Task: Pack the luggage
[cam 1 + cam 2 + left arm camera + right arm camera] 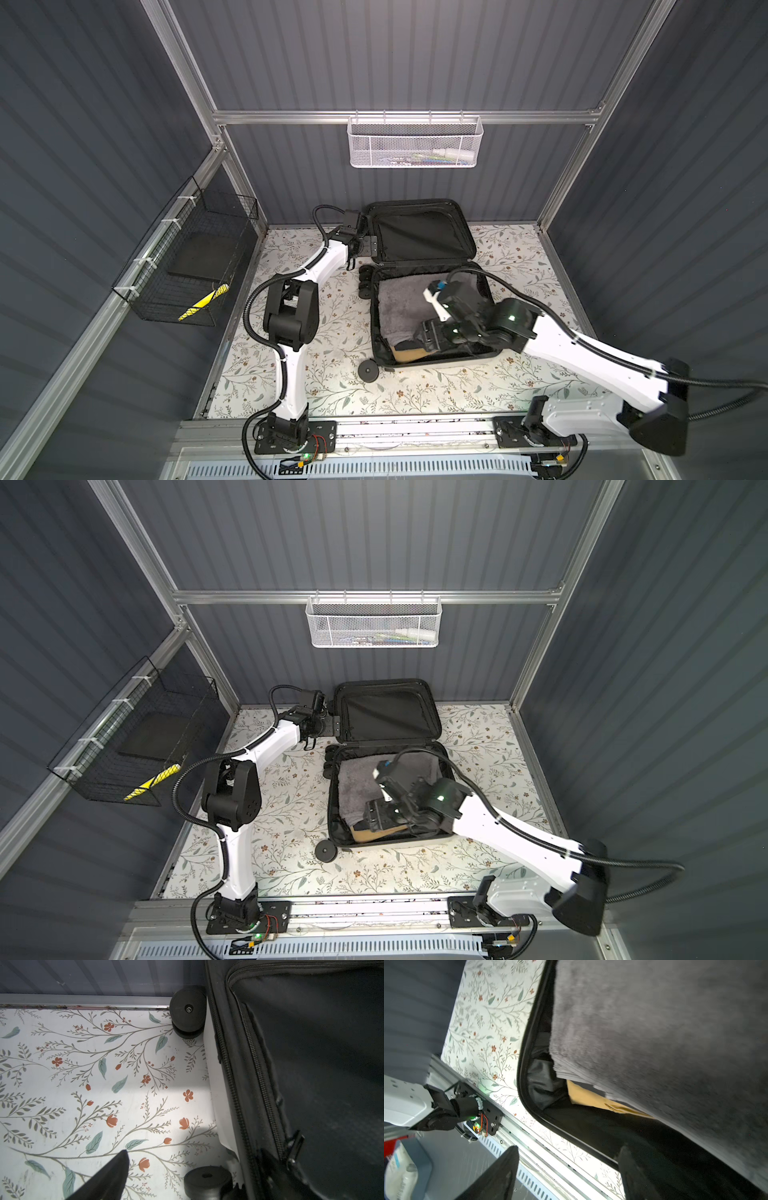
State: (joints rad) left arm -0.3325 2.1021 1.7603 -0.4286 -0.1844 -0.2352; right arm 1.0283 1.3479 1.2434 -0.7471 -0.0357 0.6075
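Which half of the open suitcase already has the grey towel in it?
The near half of the small white hard-shell suitcase, below the right gripper, holds the fluffy grey towel; the far half shows only black lining.

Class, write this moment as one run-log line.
luggage: open | towel: inside | left hand: open, beside luggage | right hand: open, over luggage

Back wall: white metal mesh basket point(374, 145) hangs on the aluminium frame rail point(291, 117); the mixed items inside are too blurred to identify. Left wall: black wire basket point(158, 303), zip-tied, holding a dark flat pad point(203, 257) and a yellow-and-black striped strip point(203, 302). Floral-print tabletop point(324, 374), grey ribbed wall panels point(395, 54).
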